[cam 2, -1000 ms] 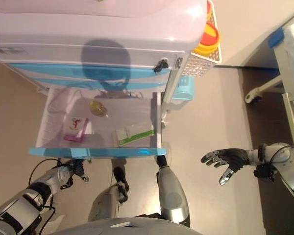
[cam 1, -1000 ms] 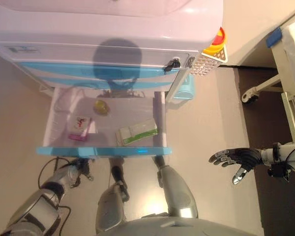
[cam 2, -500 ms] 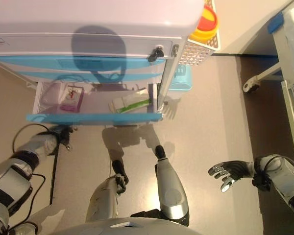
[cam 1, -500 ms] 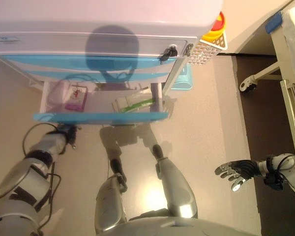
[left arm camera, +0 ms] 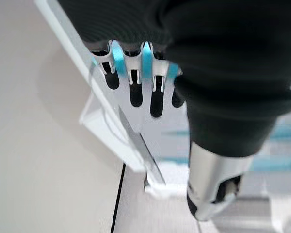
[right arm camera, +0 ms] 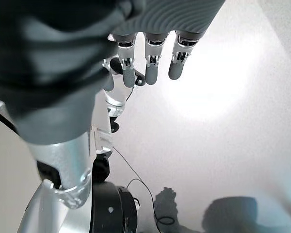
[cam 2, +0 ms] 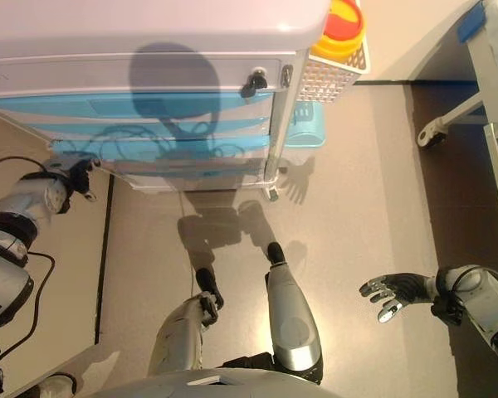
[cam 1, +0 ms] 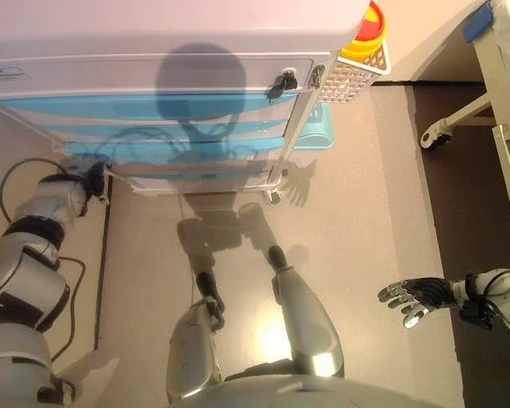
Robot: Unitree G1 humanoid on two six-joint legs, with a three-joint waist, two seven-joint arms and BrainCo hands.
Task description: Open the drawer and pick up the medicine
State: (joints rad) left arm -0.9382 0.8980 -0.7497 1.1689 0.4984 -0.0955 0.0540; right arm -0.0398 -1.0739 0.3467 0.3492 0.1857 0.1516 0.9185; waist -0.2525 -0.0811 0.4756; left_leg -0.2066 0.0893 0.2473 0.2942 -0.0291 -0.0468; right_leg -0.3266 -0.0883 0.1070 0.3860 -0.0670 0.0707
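Left hand is the one that matters here. No medicine shows in any view, so my guess is it's inside the drawer, whose blue front sits flush in the cart. That front runs crosswise ahead of me, and my left hand is right at its left end, fingers straight and side by side against the blue. I can't tell if they're actually touching it. So the push has to go straight away from me. Right hand is well apart, low on my right over bare floor, fingers spread and holding nothing.
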